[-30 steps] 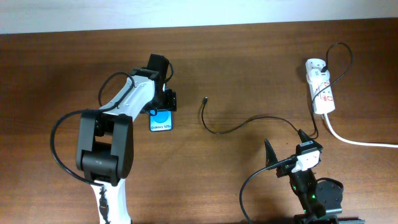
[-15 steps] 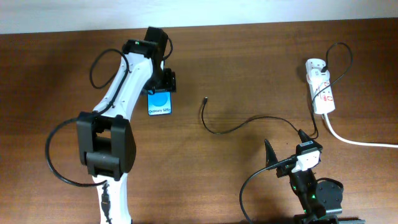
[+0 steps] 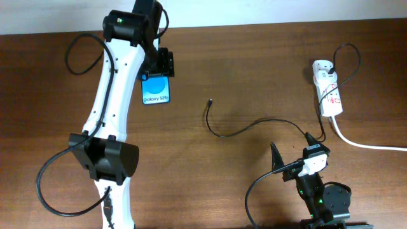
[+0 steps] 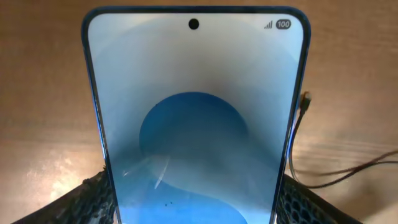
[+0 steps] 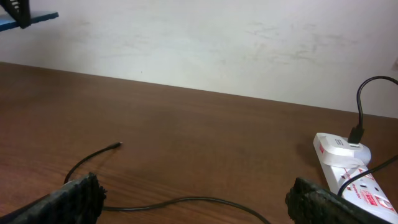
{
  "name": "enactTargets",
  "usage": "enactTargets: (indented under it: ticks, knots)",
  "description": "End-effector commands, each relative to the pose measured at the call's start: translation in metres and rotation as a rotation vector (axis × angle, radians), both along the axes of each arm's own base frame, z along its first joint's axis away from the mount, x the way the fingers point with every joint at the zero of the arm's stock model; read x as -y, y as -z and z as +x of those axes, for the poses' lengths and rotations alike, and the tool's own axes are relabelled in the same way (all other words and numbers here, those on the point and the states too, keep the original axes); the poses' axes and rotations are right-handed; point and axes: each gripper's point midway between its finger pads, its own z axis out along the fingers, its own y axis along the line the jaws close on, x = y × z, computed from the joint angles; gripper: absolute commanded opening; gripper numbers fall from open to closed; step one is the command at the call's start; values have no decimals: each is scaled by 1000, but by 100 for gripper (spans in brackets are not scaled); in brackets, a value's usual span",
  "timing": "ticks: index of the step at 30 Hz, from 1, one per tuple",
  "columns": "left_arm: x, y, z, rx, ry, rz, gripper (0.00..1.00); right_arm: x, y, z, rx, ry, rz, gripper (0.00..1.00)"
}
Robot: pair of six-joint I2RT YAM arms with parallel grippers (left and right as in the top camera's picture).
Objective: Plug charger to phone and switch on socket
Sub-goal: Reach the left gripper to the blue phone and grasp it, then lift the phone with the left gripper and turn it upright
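Phone: clamped in left gripper, raised near far edge, left of centre, long axis far-to-near. Charger tip: lying flat to its right, centre. Right gripper: wide, empty, near edge. Socket: far-right corner.

Noted: slim rectangular smartphone, pale blue screen, deeper blue blob, blue frame; thin black charger cable; white plastic power strip, red marks; brown wood-grain bench.
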Motion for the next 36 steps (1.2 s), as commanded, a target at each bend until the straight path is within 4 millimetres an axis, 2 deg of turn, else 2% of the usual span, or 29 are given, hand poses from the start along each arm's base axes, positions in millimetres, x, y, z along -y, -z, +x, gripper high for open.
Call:
enactTargets:
  ticks: [1,4,10,13,17,21,23,25,26,27,31,33,36]
  knots:
    - [-3,-42,-15,76,-31,-29,0,-1,3,0,-8,-2,11,98]
    - [-3,-53,-33,60,-23,-39,0,-1,3,0,-8,-2,11,98]
    - [26,-66,-65,65,65,-54,0,-1,3,0,-8,-2,11,98]
    - [22,-61,-78,58,40,-57,0,-1,3,0,-8,-2,11,98]
    - [26,-29,-99,84,18,-145,0,-1,3,0,-8,-2,11,98]
    - [28,31,-116,-18,-59,-332,0,-1,3,0,-8,-2,11,98]
    - [21,50,-118,-64,-158,-391,0,-1,3,0,-8,-2,11,98]
    - [9,59,-118,-92,-276,-408,0,-1,3,0,-8,-2,11,98]
    - [17,56,-121,-120,-304,-465,0,-1,3,0,-8,-2,11,98]
    - [37,45,-126,-186,-340,-596,0,-1,3,0,-8,-2,11,98]
    - [61,29,-135,-289,-372,-761,0,-1,3,0,-8,-2,11,98]
    - [68,23,-137,-311,-356,-808,0,-1,3,0,-8,-2,11,98]
    - [68,23,-137,-310,-356,-806,0,-1,3,0,-8,-2,11,99]
